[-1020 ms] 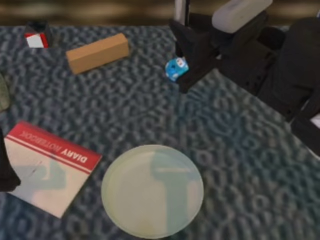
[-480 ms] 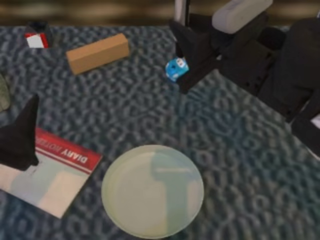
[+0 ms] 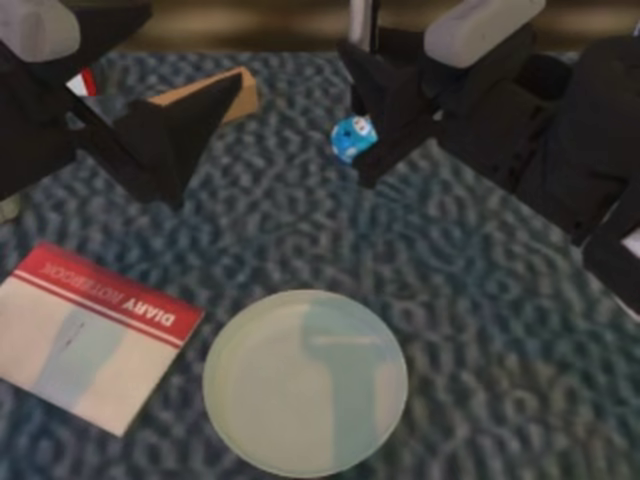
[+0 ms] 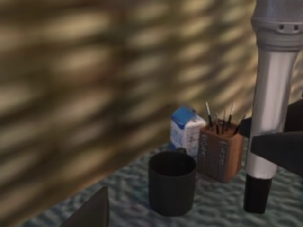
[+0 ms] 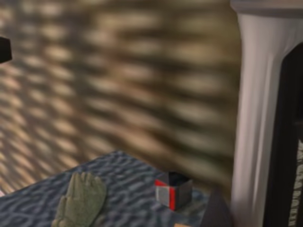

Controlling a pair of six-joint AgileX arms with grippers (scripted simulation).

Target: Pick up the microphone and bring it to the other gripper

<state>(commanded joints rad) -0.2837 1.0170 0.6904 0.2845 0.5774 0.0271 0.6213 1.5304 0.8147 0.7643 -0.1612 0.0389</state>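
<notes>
2 grippers (image 3: 175, 135) (image 3: 385, 110), 1 microphone (image 4: 267, 109), 1 plate (image 3: 305, 382).

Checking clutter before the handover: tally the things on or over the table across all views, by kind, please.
Containers: 3 (black mug, pen holder, milk carton)
Flat items: 2 (plate, diary notebook)
Blocks and boxes: 2 (wooden block, red-and-white box)
Toys: 1 (blue toy car)
Gloves: 1 (green glove)
Microphones: 1 (microphone)
Total: 10
</notes>
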